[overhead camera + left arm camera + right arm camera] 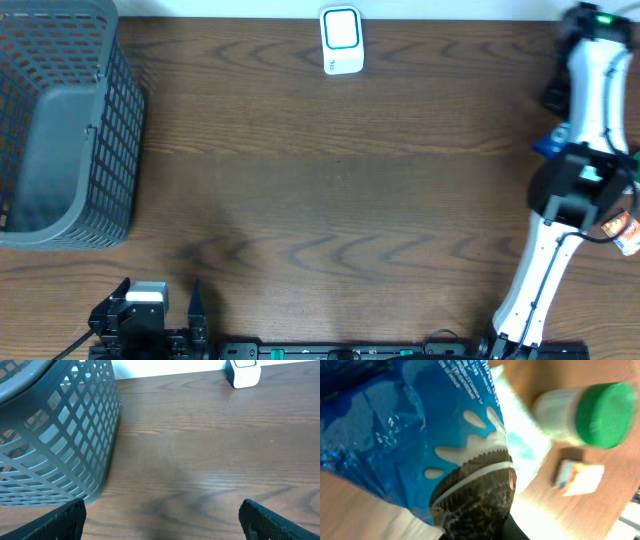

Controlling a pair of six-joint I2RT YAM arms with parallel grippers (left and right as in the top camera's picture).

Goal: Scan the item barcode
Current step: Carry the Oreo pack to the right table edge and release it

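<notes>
The item is a blue cookie packet (pixel 420 425) printed with a dark sandwich cookie, and it fills most of the right wrist view. My right gripper (pixel 487 532) is shut on its lower edge; the jaws are mostly hidden behind it. From overhead only a blue corner of the packet (pixel 544 146) (pixel 556 158) shows beside the right gripper at the table's right edge. The white barcode scanner (pixel 341 40) stands at the back centre, also visible as the scanner (pixel 243 371). My left gripper (pixel 162 517) is open over bare wood near the front left, seen from above as the left gripper (pixel 160 308).
A grey mesh basket (pixel 95 140) occupies the back left, and its wall (pixel 60 440) is close to the left gripper. Under the right arm lie a green-capped bottle (pixel 592 415) and a small orange-and-white box (pixel 580 478). An orange packet (pixel 626 232) sits at the right edge.
</notes>
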